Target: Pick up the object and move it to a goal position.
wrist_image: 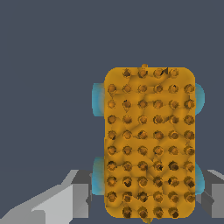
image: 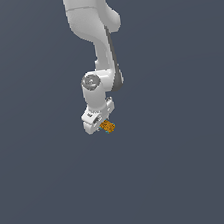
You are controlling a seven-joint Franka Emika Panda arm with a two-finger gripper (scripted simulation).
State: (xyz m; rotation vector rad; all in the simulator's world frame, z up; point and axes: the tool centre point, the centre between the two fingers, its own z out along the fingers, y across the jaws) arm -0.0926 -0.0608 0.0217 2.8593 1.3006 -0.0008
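Wrist view fills with the block, an orange slab studded with a grid of dimples and tipped with small cyan bits on its long edges, sitting between the grey fingers of the hand, which appear closed in on its lower flanks. In the exterior view the block peeks out just beside the hand, far smaller than it. It looks light and rigid, its bumpy faces probably giving decent grip, so pinching across the narrow width near the middle seems safest.
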